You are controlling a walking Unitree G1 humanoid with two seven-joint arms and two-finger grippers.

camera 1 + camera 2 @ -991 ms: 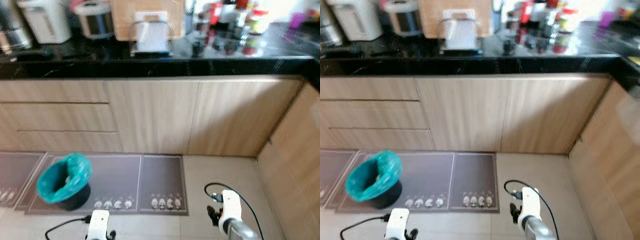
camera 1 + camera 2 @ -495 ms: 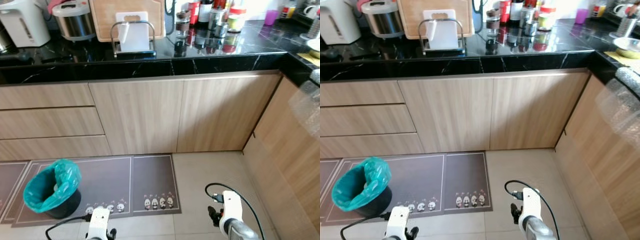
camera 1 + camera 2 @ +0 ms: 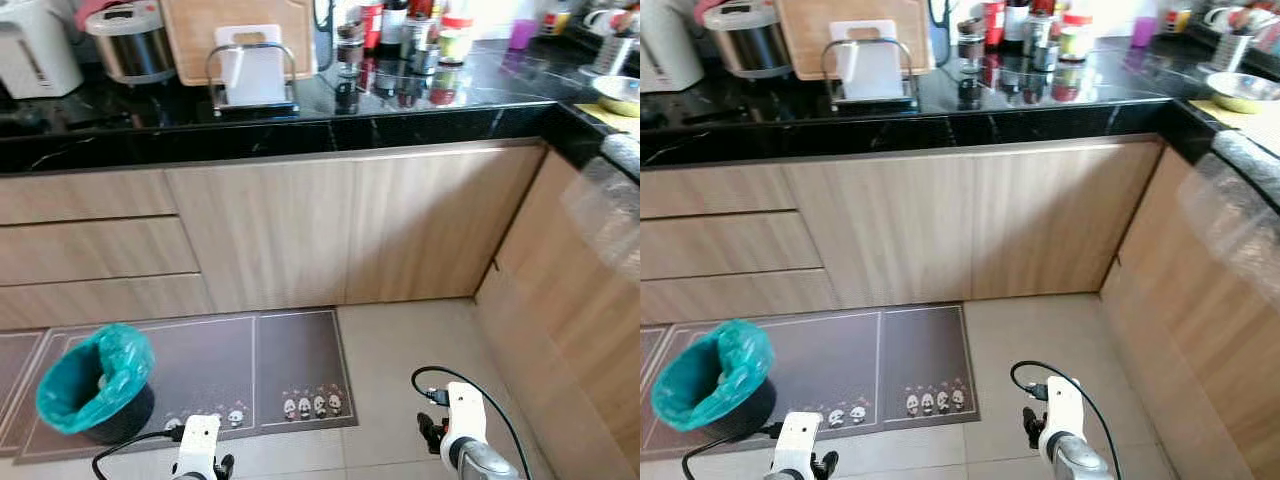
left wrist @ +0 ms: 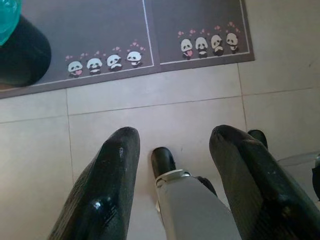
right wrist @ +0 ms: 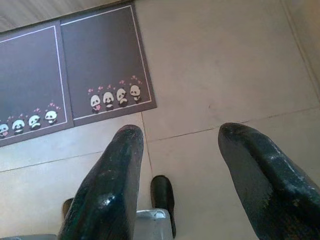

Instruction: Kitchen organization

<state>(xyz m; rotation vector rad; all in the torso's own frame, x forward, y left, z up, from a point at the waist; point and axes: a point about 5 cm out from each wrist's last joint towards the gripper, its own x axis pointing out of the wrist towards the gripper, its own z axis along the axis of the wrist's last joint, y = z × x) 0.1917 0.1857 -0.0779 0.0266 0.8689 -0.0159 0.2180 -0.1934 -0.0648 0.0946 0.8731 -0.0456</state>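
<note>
While both arms hung low over the tiled floor (image 3: 400, 340), the black bench (image 3: 300, 110) ran across the top of the head view and turned a corner at the right, with pale wood cabinets (image 3: 350, 230) and drawers (image 3: 90, 250) beneath it. A grey mat (image 3: 210, 370) printed with small pandas lay on the floor against the cabinets. On the mat's left part stood a dark bin (image 3: 90, 395) lined with a teal bag. Along the back of the bench sat a white kettle (image 3: 35, 45), a steel rice cooker (image 3: 130, 45), a wooden board (image 3: 240, 25) with a wire rack (image 3: 252, 78) holding a white board in front of it, and a cluster of bottles and jars (image 3: 400, 45) — further right, a steel bowl (image 3: 618, 95) on the side run. The left gripper (image 4: 172, 165) hovered above the tiles just beside the mat's edge, its fingers (image 4: 115, 175) spread and empty. The right gripper (image 5: 177, 160) hovered over bare tiles by the mat's corner, fingers (image 5: 250, 175) likewise released — nothing between them.
</note>
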